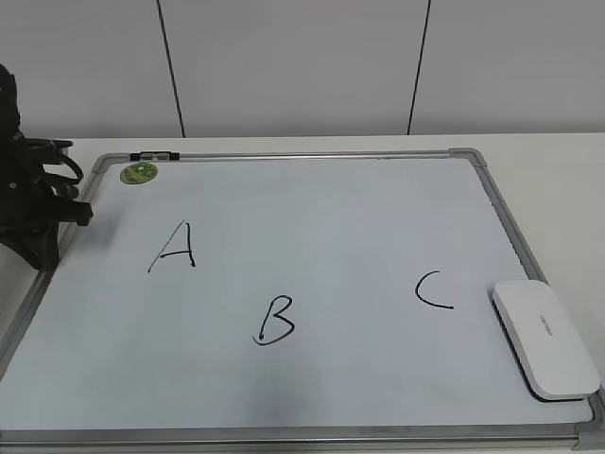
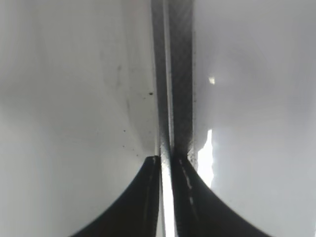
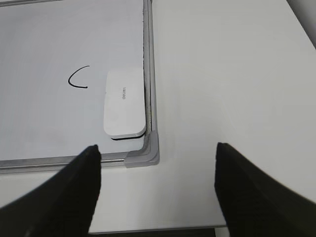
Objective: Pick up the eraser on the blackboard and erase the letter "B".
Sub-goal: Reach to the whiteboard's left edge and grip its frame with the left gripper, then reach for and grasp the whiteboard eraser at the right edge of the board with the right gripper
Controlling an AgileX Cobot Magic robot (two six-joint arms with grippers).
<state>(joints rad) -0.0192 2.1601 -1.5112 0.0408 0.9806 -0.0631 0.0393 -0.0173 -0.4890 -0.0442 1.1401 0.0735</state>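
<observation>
The eraser [image 1: 545, 338] lies flat at the board [image 1: 312, 203]'s lower right, beside the frame, free for pickup. "B" [image 1: 275, 320] sits lower centre, intact. Right end effector [image 3: 158, 168]: wide, empty. Left end effector [image 2: 166, 160]: narrow, pressed against the frame, steadying the board.

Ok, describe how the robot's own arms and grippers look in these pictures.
The left arm is matte black, with looped black cables at its side. The left gripper shows two dark, curved, tapering fingers. The right gripper has two broad, plain black fingers. No markings show on either gripper.
</observation>
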